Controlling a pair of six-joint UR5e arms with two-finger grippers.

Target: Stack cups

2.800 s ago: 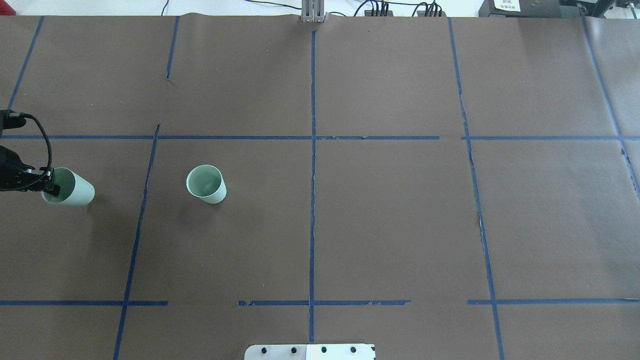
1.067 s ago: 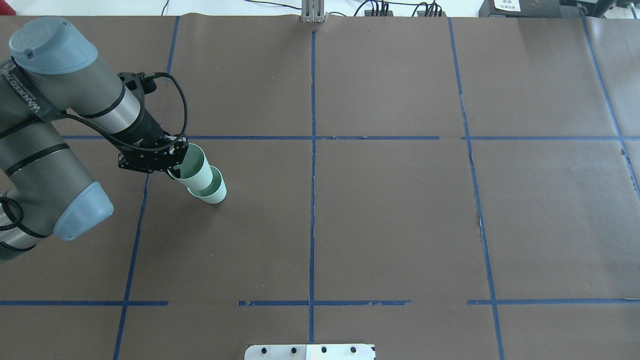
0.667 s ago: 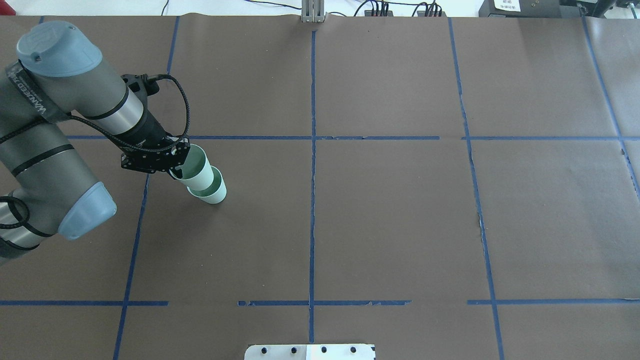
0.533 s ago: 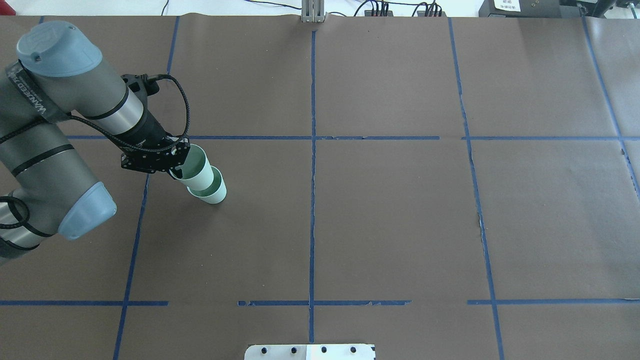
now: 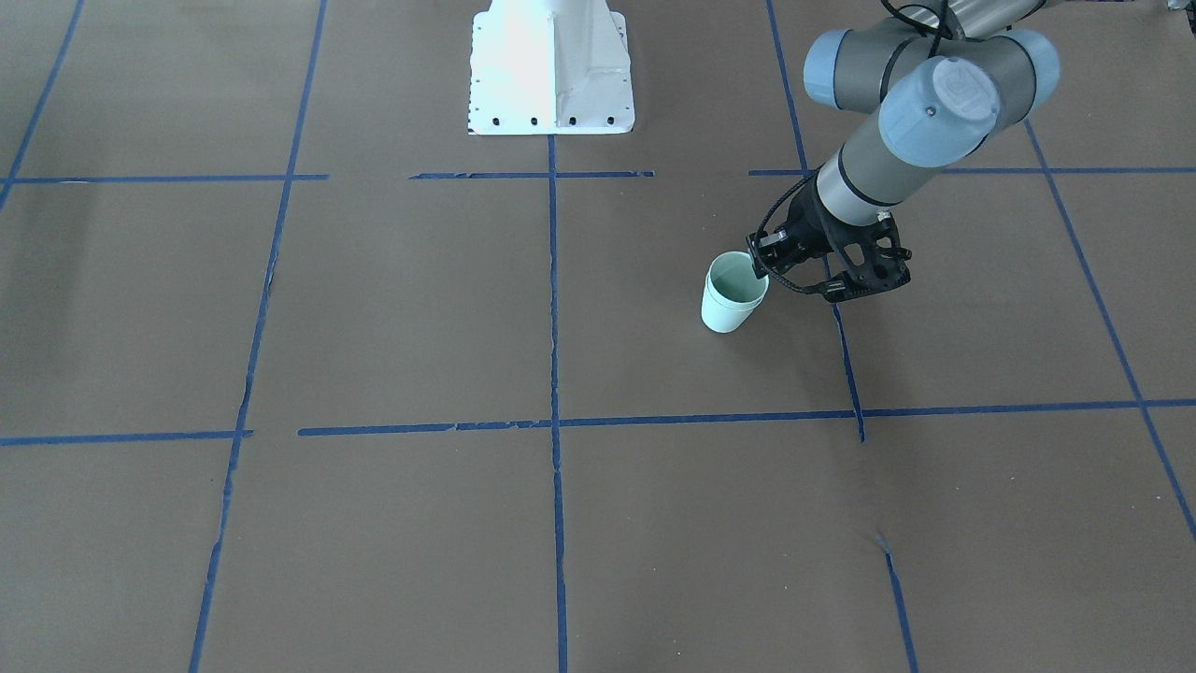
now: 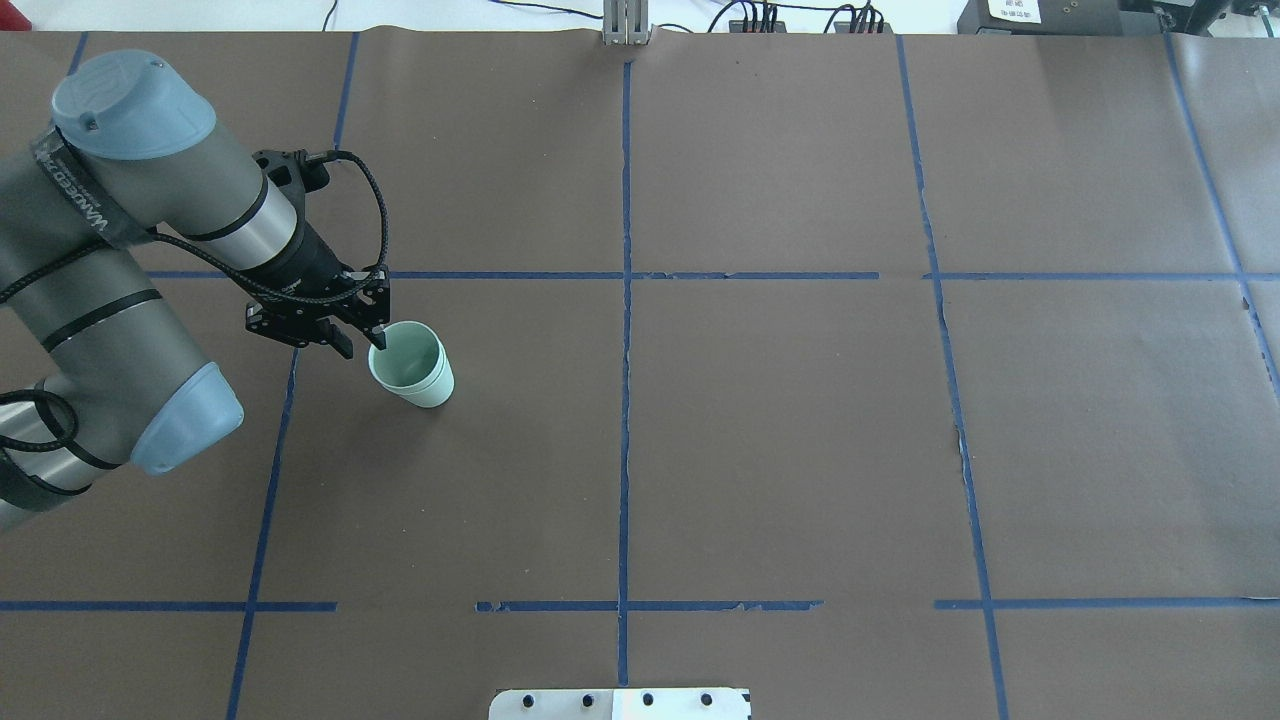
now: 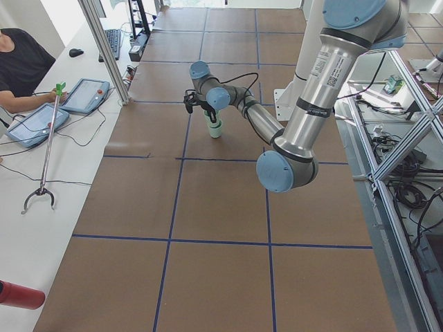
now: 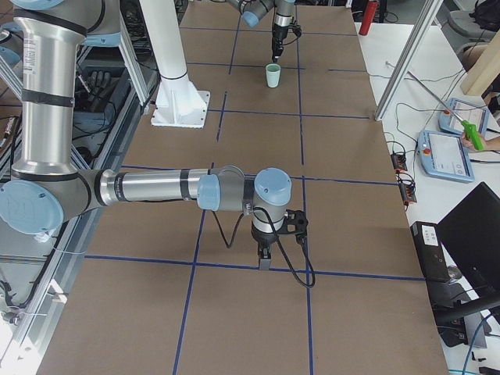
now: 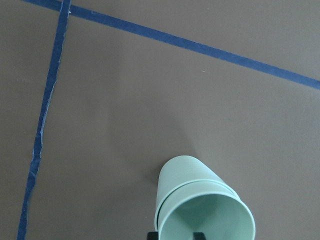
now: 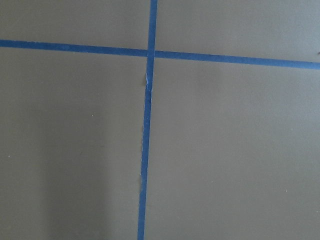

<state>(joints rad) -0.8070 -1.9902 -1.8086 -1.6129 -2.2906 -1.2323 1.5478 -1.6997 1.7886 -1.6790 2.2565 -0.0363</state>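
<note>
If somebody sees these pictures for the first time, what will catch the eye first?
Two pale mint-green tapered cups, one nested inside the other, stand upright in the left half of the overhead view, on the brown paper table cover with its blue tape grid. The left gripper is at the stack's rim, its jaws apart, one on each side of the cup wall. The right gripper hangs far away over bare paper.

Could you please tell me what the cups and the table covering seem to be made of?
The cups look like matte plastic, perhaps coated paper: thin rims, smooth mint walls. The table covering looks like matte brown paper, wrinkled along seams.
</note>
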